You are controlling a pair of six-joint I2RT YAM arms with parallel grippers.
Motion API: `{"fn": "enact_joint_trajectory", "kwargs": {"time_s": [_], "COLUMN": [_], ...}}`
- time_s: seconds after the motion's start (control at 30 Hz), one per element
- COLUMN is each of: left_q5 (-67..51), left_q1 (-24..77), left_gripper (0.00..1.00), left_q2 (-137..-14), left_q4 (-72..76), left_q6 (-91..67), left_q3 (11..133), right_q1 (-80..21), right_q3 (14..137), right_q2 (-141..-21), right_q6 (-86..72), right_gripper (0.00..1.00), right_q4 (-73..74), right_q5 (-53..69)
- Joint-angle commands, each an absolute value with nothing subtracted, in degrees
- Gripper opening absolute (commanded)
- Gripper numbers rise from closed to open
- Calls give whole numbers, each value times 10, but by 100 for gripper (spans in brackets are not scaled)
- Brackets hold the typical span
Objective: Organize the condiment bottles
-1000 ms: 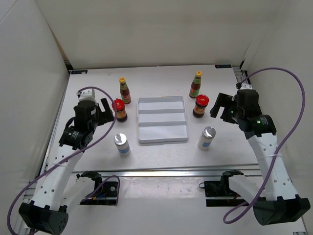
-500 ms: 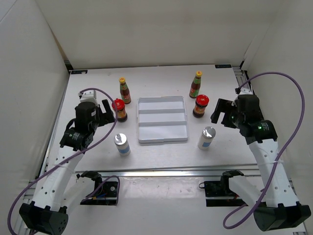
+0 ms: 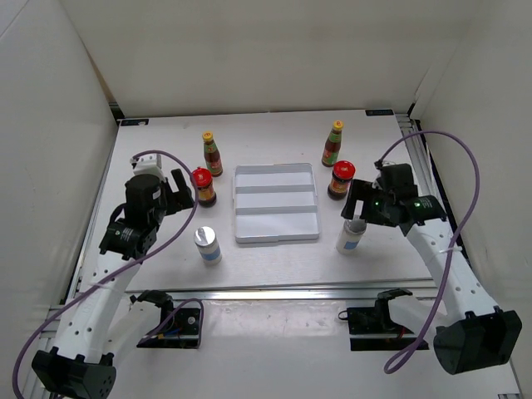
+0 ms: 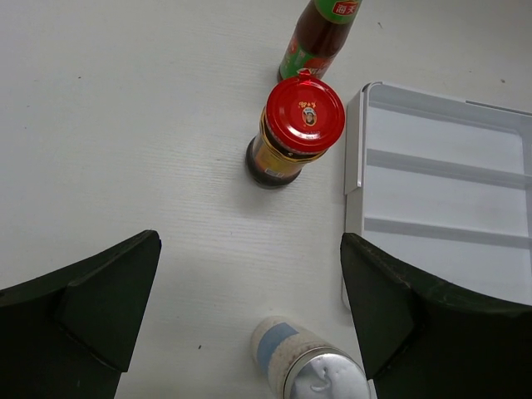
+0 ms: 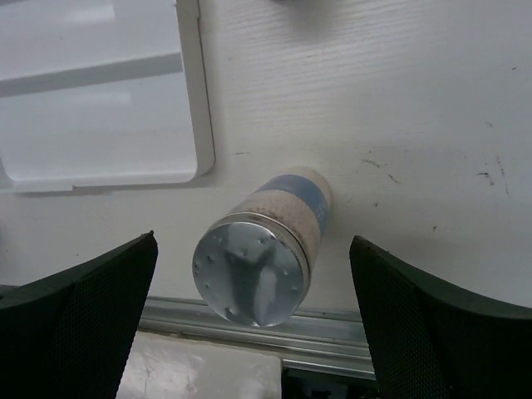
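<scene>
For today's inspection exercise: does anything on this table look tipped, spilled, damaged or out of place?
Nothing stands out. All six bottles stand upright around the tray, three on each side; no spill or damage shows.

1. Left arm (image 3: 98,287) and right arm (image 3: 455,270): white tubular links joined by black housings.
2. Bases (image 3: 73,374): rounded black motor blocks.
3. Cables (image 3: 162,152): purple, one looping along each arm.
4. Indicator lights (image 3: 376,202): small, green, on the right wrist.
5. Fingers (image 4: 83,312): matt black wedges; right fingers (image 5: 79,324) finely mesh-textured.
</scene>
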State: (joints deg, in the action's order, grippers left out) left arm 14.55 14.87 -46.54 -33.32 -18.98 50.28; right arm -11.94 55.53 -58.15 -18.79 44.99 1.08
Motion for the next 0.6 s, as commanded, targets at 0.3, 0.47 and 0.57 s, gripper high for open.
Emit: {"fn": "enact_joint_trajectory", "kwargs": {"time_s": [0.3, 0.47, 0.57], "left_q5": [148, 160, 165], "left_q1": [151, 151, 151], "left_gripper": [100, 100, 100], "left_q2": [-477, -482, -483], "left_q4": [-324, -324, -324], "left_q6": [-193, -199, -199], "left_q3": [504, 504, 504], "right_q1": [-187, -198, -203], "right_q3": [511, 500, 495], "right_q2": [-645, -650, -656], "right_q6": [-218, -224, -224], "right_gripper": [99, 86, 72], "right_q4": [410, 410, 410], "right_q5": [-61, -76, -82]}}
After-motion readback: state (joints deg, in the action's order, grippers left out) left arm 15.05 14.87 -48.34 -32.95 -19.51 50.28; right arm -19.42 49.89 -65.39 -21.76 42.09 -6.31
